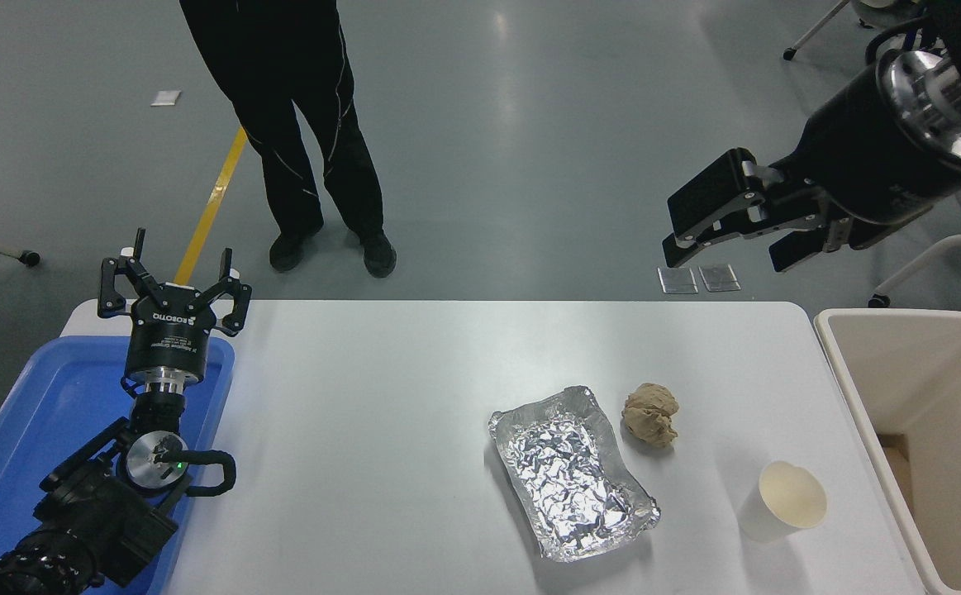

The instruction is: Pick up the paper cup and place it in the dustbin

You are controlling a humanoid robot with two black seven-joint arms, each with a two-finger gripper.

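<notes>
The white paper cup (784, 501) stands upright near the table's front right, its cream inside showing. Just right of it, past the table's edge, is the beige dustbin (853, 376). My right gripper (724, 249) hangs open high at the upper right, beyond the table's far edge and well away from the cup, with nothing between its fingers. My left gripper (174, 277) is parked open over the blue tray at the lower left.
A crumpled silver foil tray (571, 471) lies left of the cup, with a tan lump (651, 415) just right of its far end. A shallow blue tray (26, 438) sits at the left edge. A person in black (294, 124) stands beyond the far side.
</notes>
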